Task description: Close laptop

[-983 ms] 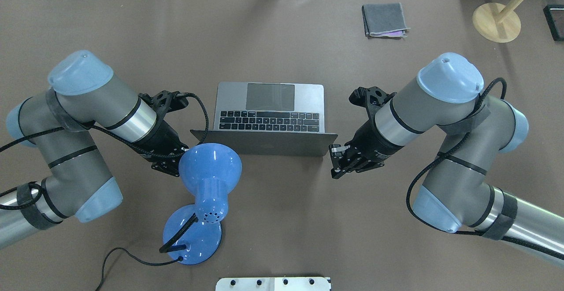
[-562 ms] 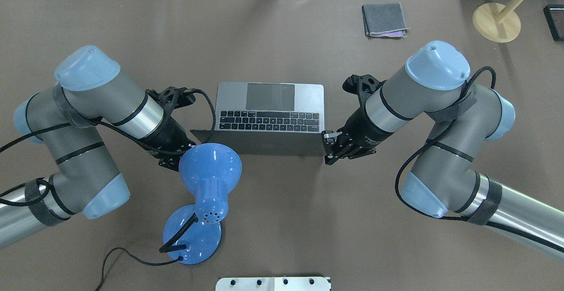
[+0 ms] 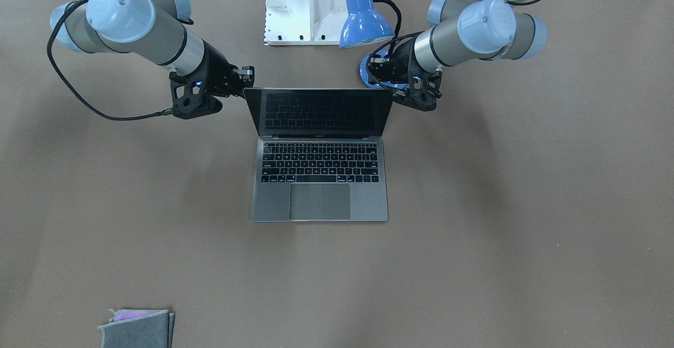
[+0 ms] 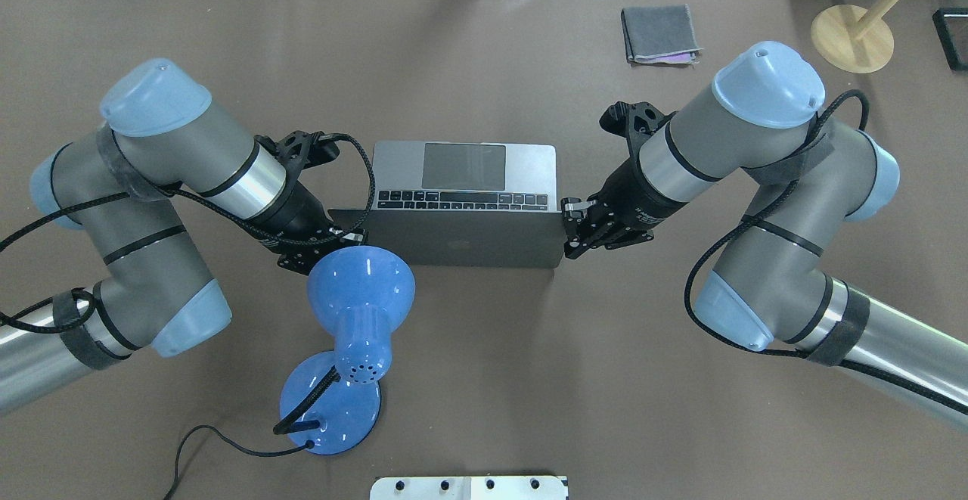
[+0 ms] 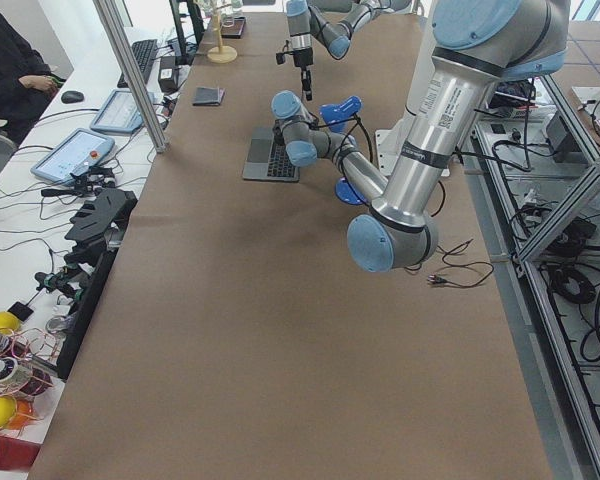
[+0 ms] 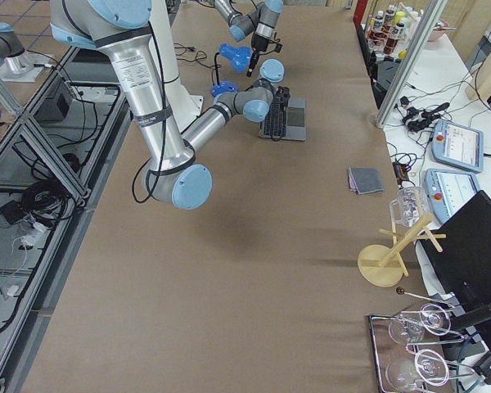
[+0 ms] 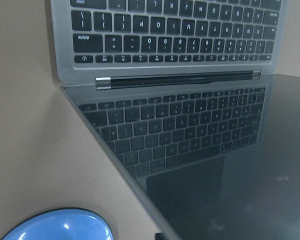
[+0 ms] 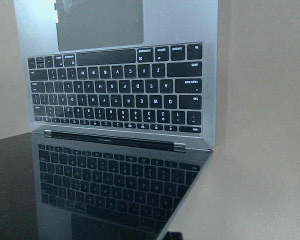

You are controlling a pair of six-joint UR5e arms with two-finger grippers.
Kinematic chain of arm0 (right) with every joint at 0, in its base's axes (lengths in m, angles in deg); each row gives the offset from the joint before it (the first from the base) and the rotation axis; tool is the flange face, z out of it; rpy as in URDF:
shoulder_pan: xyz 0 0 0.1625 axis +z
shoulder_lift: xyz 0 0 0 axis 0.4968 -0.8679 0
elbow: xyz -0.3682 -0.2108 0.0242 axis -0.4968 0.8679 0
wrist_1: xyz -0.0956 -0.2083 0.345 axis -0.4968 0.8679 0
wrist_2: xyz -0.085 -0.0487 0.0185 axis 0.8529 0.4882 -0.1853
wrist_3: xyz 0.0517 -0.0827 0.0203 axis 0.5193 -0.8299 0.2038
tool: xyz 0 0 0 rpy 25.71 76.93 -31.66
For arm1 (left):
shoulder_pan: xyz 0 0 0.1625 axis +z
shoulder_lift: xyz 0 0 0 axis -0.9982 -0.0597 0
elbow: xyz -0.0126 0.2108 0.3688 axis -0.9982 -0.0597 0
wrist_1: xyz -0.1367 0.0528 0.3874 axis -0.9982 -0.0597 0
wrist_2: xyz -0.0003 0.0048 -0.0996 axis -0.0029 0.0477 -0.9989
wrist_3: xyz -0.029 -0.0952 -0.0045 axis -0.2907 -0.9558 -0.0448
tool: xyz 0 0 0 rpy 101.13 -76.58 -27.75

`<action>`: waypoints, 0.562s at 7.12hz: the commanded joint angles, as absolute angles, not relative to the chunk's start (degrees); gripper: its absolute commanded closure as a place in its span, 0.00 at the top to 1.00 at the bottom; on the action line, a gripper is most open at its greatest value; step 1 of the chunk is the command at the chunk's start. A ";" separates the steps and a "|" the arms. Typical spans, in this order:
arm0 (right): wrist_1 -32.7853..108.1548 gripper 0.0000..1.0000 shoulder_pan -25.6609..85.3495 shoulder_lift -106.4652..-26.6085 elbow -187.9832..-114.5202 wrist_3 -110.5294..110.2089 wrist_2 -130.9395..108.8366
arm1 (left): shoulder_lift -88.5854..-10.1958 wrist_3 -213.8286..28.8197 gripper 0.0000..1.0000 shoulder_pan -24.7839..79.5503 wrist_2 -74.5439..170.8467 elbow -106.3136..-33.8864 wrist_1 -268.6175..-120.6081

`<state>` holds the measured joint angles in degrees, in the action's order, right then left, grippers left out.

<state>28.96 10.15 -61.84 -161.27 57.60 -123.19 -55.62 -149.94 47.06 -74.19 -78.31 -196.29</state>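
Observation:
The grey laptop (image 4: 461,239) sits mid-table with its keyboard (image 3: 319,162) facing away from me. Its lid is partly up and leans over the keyboard. The black screen (image 7: 200,150) mirrors the keys, as the right wrist view (image 8: 110,185) also shows. My left gripper (image 4: 344,237) is at the lid's left edge, half hidden by the lamp head, and looks shut. It also shows in the front view (image 3: 390,90). My right gripper (image 4: 569,228) is at the lid's right edge, looks shut, and shows in the front view (image 3: 246,80). Neither holds anything.
A blue desk lamp (image 4: 359,288) stands on my side of the lid, by its left corner, its cable trailing towards me. A folded grey cloth (image 4: 659,33) and a wooden stand (image 4: 851,37) are at the far right. A white mount (image 4: 469,487) is at the near edge.
Both grippers have moved forward, away from me, against the lid. The lid has swung from leaning back to leaning over the keyboard and now hides most of the keys from overhead.

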 commanded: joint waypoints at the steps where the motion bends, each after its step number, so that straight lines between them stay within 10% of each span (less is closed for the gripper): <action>1: 28.97 0.00 10.47 -61.42 -160.92 57.52 -123.03 | -56.68 -149.76 0.00 44.41 -74.19 -77.23 -196.28; 4: 28.97 0.00 10.90 -59.75 -159.07 57.34 -123.03 | -60.37 -149.41 0.00 42.99 -74.19 -72.31 -196.98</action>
